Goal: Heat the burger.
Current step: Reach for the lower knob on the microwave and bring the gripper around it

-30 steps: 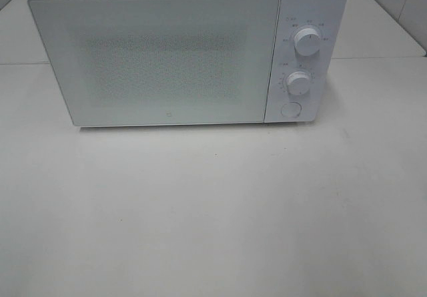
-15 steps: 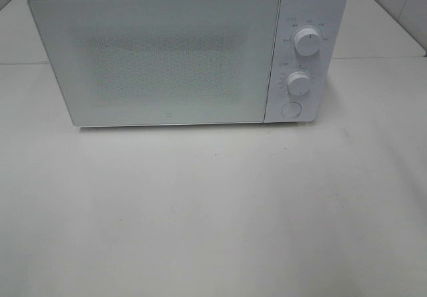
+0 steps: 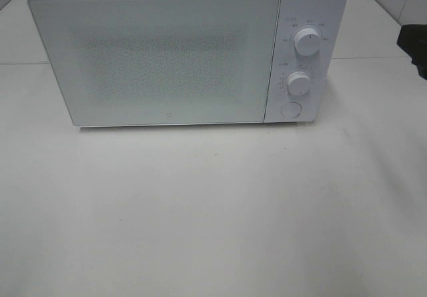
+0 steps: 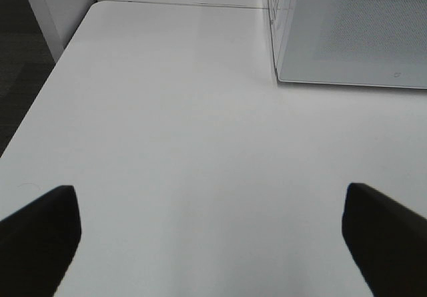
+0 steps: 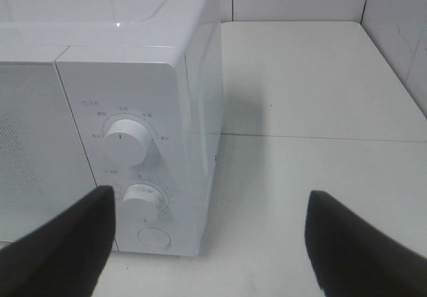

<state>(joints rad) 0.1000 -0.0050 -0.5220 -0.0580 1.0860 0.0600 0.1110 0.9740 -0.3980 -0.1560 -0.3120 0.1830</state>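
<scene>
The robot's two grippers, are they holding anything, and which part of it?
Nothing is held. The left gripper is open over the table; the right gripper is open and empty near the microwave.

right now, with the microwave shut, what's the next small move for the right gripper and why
Probably ease the right gripper forward to the control panel. It is open, faces the knobs and round button, and touches none. The door is shut and the burger shows in no view, so which control comes first I cannot tell.
</scene>
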